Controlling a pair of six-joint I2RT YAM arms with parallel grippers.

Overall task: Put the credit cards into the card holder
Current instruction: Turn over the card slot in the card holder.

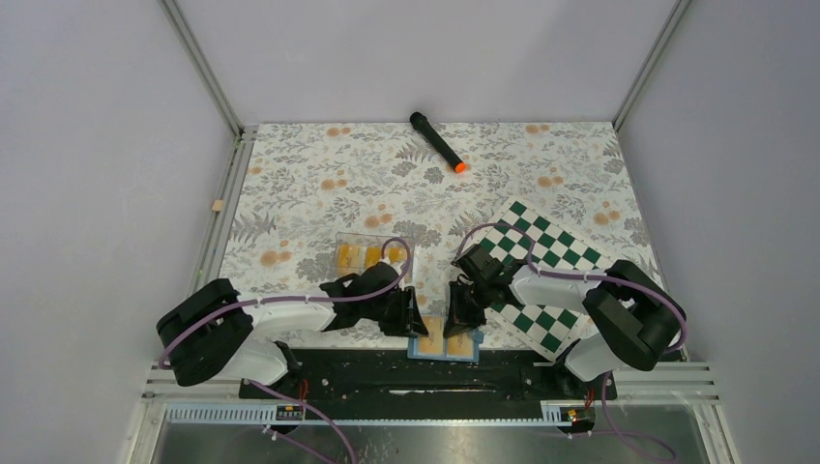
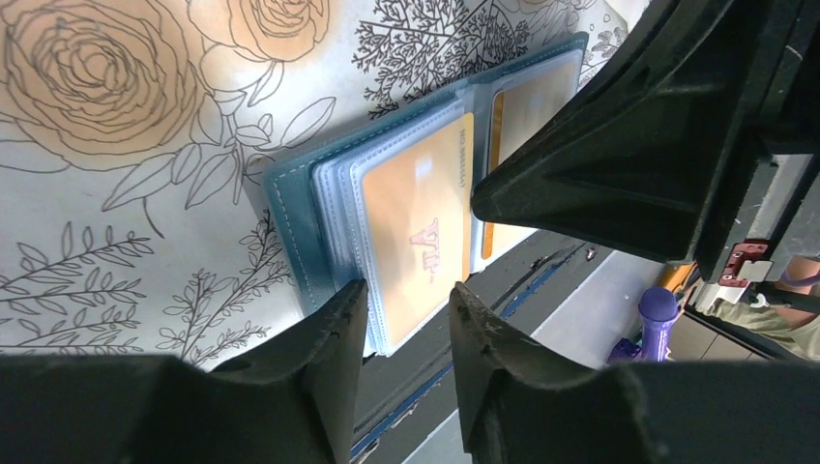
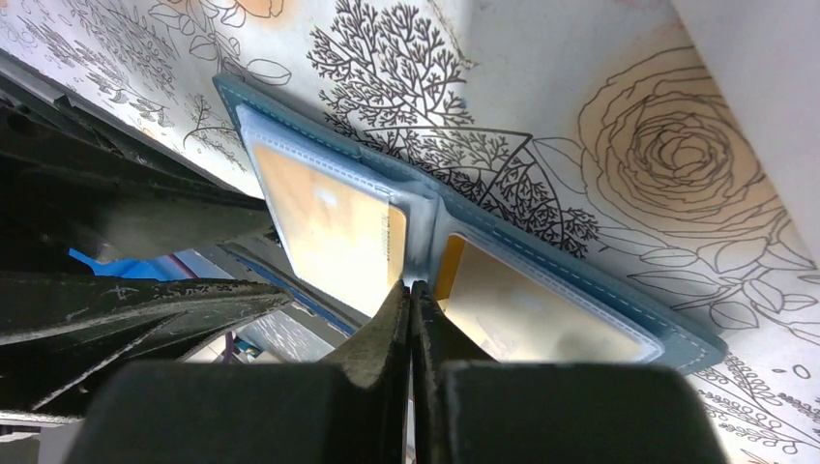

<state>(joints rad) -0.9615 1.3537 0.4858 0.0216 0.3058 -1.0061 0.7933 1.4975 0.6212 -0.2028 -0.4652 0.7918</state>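
The blue card holder (image 1: 445,343) lies open at the table's near edge, between both grippers. An orange-yellow credit card sits in the clear sleeve on each half (image 2: 416,222) (image 3: 522,314). My left gripper (image 2: 406,290) is open and empty, its jaws straddling the near edge of the holder's left half (image 2: 290,213). My right gripper (image 3: 411,287) is shut, its tips at the holder's middle fold (image 3: 425,227); I see nothing held between them. Several more credit cards (image 1: 367,256) lie in a clear tray behind the left gripper (image 1: 411,319).
A green-and-white chessboard (image 1: 551,280) lies under the right arm. A black microphone with an orange end (image 1: 437,142) lies at the far middle. The clear tray (image 1: 346,242) stands left of centre. A black rail (image 1: 387,372) runs along the near edge.
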